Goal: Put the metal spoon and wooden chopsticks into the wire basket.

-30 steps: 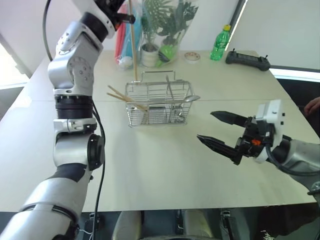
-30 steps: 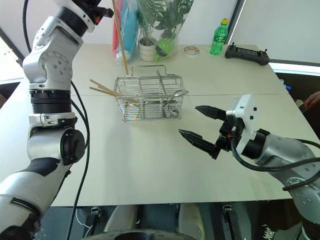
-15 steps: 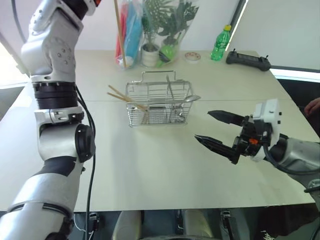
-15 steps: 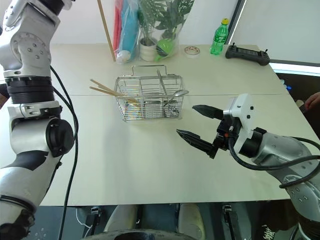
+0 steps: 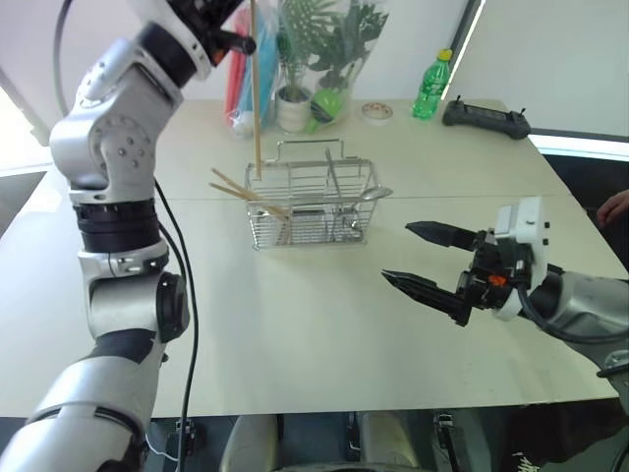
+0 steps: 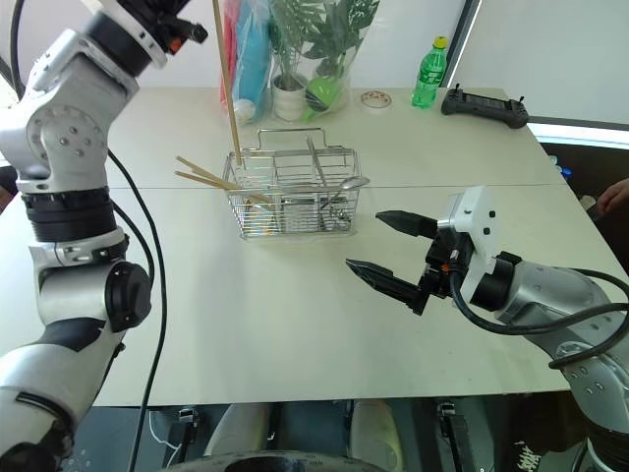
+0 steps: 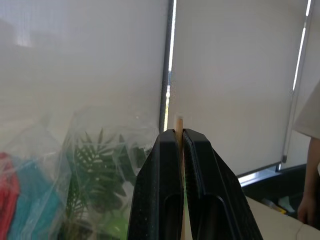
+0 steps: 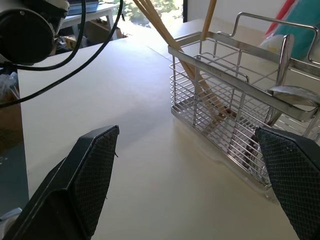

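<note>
The left hand (image 7: 178, 150) pinches one pale wooden chopstick (image 5: 256, 88) upright above the silver wire-grid basket (image 5: 313, 205) on the bench (image 5: 295, 315), where two chopsticks (image 5: 246, 191) and a shiny metal spoon (image 5: 369, 196) rest; the right hand (image 5: 425, 261) hovers spread.

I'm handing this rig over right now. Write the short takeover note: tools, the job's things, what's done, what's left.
Left tool: shut on one wooden chopstick, held upright, its lower end at the wire basket rim, left compartment.
Right tool: open, empty, low over the table right of the basket.
Done: metal spoon leans in the right compartment; two chopsticks lean in the left one, tips sticking out over the rim.
Left: lower and release the held chopstick.
</note>
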Controlling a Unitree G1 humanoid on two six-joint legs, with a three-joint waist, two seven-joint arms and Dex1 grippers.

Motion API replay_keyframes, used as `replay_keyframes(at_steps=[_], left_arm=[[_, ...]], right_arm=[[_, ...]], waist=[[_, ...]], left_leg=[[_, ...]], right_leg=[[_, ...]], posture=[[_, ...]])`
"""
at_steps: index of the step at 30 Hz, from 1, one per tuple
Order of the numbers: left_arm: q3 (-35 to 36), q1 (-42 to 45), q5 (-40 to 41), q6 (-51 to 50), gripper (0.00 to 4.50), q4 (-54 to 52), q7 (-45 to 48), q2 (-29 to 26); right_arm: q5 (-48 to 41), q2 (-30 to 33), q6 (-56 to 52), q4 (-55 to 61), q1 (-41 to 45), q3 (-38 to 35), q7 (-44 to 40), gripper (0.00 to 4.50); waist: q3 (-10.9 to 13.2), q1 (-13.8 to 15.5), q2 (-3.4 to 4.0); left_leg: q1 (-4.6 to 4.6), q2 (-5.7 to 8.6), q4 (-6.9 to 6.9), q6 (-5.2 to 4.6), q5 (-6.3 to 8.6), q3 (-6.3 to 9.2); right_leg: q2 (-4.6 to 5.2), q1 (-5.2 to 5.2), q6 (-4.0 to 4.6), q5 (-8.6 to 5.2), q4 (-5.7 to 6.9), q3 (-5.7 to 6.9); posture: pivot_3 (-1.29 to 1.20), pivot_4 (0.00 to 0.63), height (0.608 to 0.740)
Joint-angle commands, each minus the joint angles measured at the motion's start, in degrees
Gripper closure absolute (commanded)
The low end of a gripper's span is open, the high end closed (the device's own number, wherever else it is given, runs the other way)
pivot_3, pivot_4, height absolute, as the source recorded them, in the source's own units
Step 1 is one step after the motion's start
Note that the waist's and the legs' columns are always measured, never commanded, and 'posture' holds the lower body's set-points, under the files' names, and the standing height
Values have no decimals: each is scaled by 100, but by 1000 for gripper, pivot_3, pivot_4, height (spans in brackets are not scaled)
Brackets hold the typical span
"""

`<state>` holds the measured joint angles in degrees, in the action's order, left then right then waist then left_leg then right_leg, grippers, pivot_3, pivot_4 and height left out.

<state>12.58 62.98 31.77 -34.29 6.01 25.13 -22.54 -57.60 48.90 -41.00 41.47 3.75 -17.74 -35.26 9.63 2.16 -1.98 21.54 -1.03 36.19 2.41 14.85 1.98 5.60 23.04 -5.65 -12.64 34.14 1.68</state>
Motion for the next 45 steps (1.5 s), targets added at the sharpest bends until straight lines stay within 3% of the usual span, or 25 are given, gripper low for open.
replay_keyframes(at_steps=[1, 3, 6, 13, 19, 23, 28, 32, 37, 45], left_arm=[[-230, -406, -184, 114, 4416, -336, 47, 28], [-319, -667, -236, 132, 4416, -396, 44, 87], [-288, -855, -142, 117, 3453, -499, 64, 188], [-38, -807, 358, -134, 29, -667, 431, 84], [115, -482, 707, -486, 29, -368, 1054, -561], [-179, -702, 789, -722, 29, -545, 2520, -1718], [-492, -1545, 439, -374, 29, -670, 4328, -3323], [-509, -2315, 178, 63, 29, -728, 5431, -4303], [-311, -2540, 49, 297, 29, -652, 5683, -4746], [-238, -2569, 31, 422, 29, -767, 5558, -4653]], right_arm=[[-107, 55, 4, 135, 21, -133, 21, 0], [-122, 51, -5, 139, 34, -125, 40, 0], [-156, 39, -21, 136, 51, -129, 63, 0], [-173, 59, -39, 94, 93, -121, 62, 0], [20, -25, 52, -21, 309, 48, 54, 0], [193, -2, 146, -169, 315, 26, -98, 0], [251, 161, 153, -443, 439, -175, -361, 0], [305, 323, 154, -582, 528, -278, -560, 0], [331, 537, 134, -816, 627, -523, -797, 0], [322, 643, 50, -833, 698, -537, -885, 0]], waist=[[0, 0, 1], [0, -1, 1], [1, 2, -1], [0, 2, 0], [1, -20, 2], [2, -51, 5], [6, -135, 13], [8, -146, 15], [15, -121, 26], [20, -151, 33]], left_leg=[[-1, 0, -1, 0, 0, 0], [-1, 0, 2, 0, 0, 0], [3, 0, 4, 0, 0, 0], [7, 0, 2, -2, 0, 0], [1, 0, 2, -2, 0, -1], [0, 0, -4, -2, 1, -1], [6, -1, -8, -8, 4, -3], [7, -7, -7, -8, 5, -4], [13, -20, -5, -6, 6, -10], [26, -27, -13, -11, 8, -24]], right_leg=[[0, 0, 0, 0, -1, 0], [0, -1, 1, 0, -1, 0], [0, 0, 2, 1, -2, 0], [0, 1, 3, 0, -7, 0], [0, 2, 5, 1, -2, 0], [-1, 4, 7, -1, -3, 0], [0, 9, 15, -6, -7, -1], [1, 16, 19, -7, -6, 0], [2, 25, 19, -9, -12, 4], [-2, 41, 19, -8, -12, 5]], posture=[[0, 150, 703], [0, 150, 703], [0, 150, 703], [0, 150, 703], [0, 150, 703], [0, 150, 703], [0, 150, 703], [0, 150, 703], [0, 150, 703], [0, 150, 703]])
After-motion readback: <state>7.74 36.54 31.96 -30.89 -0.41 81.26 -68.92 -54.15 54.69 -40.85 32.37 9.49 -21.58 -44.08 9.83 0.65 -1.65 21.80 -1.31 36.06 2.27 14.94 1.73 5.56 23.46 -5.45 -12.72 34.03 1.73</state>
